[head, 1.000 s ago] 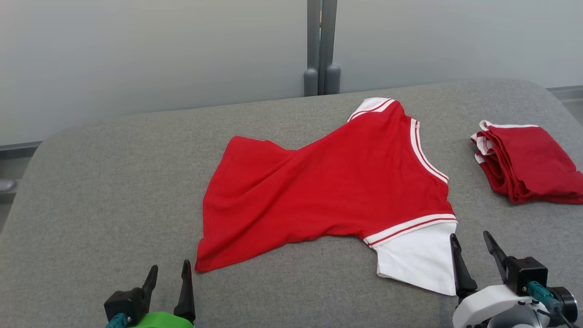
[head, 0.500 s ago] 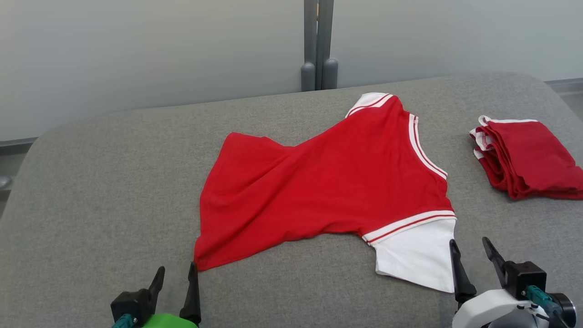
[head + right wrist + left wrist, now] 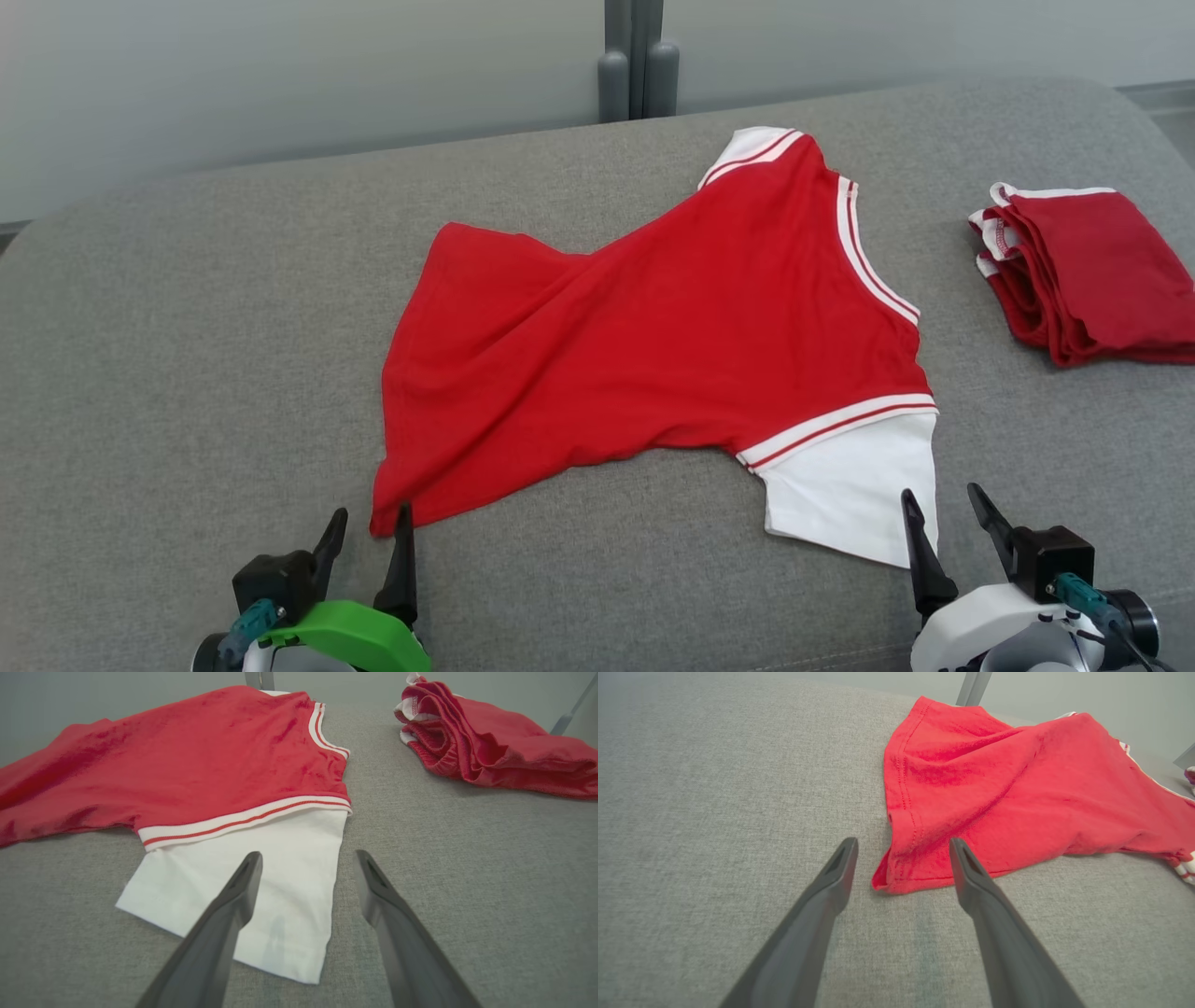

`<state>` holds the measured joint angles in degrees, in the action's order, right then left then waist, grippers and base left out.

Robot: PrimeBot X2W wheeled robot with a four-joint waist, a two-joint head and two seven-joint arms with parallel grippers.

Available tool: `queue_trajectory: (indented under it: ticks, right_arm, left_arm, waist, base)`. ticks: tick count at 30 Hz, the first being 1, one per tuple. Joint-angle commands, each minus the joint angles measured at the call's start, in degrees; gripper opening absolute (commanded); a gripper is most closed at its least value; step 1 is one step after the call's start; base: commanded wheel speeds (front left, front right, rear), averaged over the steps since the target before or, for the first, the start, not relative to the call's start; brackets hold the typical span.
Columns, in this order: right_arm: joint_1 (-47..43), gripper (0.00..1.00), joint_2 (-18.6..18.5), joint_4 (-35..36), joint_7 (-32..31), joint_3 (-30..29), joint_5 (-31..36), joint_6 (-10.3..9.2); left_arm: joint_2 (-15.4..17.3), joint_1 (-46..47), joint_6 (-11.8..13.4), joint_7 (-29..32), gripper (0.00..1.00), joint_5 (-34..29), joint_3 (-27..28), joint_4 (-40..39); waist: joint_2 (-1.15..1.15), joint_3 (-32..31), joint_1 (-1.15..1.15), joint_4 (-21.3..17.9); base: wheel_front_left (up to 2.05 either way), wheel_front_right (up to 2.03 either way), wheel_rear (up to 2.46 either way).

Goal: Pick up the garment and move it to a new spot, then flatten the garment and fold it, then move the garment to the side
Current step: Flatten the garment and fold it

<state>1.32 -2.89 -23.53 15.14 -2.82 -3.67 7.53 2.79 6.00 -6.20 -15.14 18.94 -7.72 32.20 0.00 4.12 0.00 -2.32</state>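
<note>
The shirt (image 3: pixel 653 345) is bright red and plain, with no print. Its near sleeve (image 3: pixel 854 490) is plain white. Where sleeve and body meet there is a white band (image 3: pixel 840 425) with one thin red line in it. The same white with a red line edges the neck (image 3: pixel 864 257) and the far sleeve. The folded pile (image 3: pixel 1102 271) is a darker red with white edges. The surface (image 3: pixel 187 327) is a grey, finely flecked weave. The wall (image 3: pixel 280 75) is pale grey-green, the post (image 3: pixel 638 56) a darker grey. The left gripper (image 3: pixel 371 511) has black fingers (image 3: pixel 402 569) and a green cover (image 3: pixel 345 635). The right gripper (image 3: pixel 938 490) has black fingers and a white body (image 3: pixel 980 621). Each carries a teal plug (image 3: pixel 1074 590).
</note>
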Motion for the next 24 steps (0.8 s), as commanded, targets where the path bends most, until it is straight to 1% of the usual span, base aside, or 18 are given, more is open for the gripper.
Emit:
queue_trajectory:
  ticks: [1,10,11,12,13,14,15,19,24]
  right_arm:
    - [0.97,1.0,-0.07,-0.07,-0.03,0.08,0.28,-0.1]
    - [2.29,1.0,-0.08,-0.04,-0.03,-0.37,0.8,-0.1]
    - [2.34,1.0,-0.08,0.04,-0.03,-0.61,0.89,-0.1]
    - [2.37,1.0,-0.09,0.09,-0.03,-0.78,0.89,-0.1]
    - [2.4,1.0,-0.08,0.12,-0.03,-0.79,0.9,-0.1]
    - [2.46,1.0,-0.11,0.15,-0.03,-0.79,0.93,-0.1]
    - [2.53,1.0,-0.17,0.16,-0.03,-0.78,0.94,-0.1]
    - [2.36,1.0,-0.18,0.13,-0.03,-0.16,0.13,-0.1]
    - [1.61,1.0,-0.16,-1.66,-0.02,1.85,-1.9,-0.1]
  left_arm:
    - [0.27,1.29,-0.3,0.04,1.0,-0.33,0.43,0.18]
    - [0.27,3.51,-0.96,0.04,1.0,-0.43,1.51,2.83]
    - [0.27,3.52,-1.06,0.04,0.71,-0.17,1.73,2.95]
    - [0.27,3.57,-1.1,0.04,0.47,-0.06,1.8,2.93]
    - [0.27,3.6,-1.14,0.04,0.35,0.16,1.9,2.93]
    - [0.27,3.63,-1.19,0.04,0.14,0.46,2.0,2.99]
    - [0.27,3.63,-1.22,0.04,0.0,0.48,2.08,3.04]
    - [0.27,3.37,-1.24,0.04,0.0,0.85,1.73,4.15]
    - [0.27,2.12,-1.32,0.04,0.0,0.5,1.75,3.36]
  waist:
    - [0.0,2.48,0.0,-0.89]
    - [0.0,4.87,0.0,-2.32]
    - [0.0,5.0,0.0,-2.52]
    - [0.0,5.06,0.0,-2.6]
    - [0.0,5.12,0.0,-2.68]
    - [0.0,5.17,0.0,-2.74]
    - [0.0,5.21,0.0,-2.8]
    - [0.0,5.06,0.0,-2.89]
    - [0.0,4.67,0.0,-2.09]
  base:
    - [0.0,0.0,0.0]
    - [0.0,0.0,0.0]
    - [0.0,0.0,0.0]
    - [0.0,0.0,0.0]
    - [0.0,0.0,0.0]
    - [0.0,0.0,0.0]
    - [0.0,0.0,0.0]
    - [0.0,0.0,0.0]
    - [0.0,0.0,0.0]
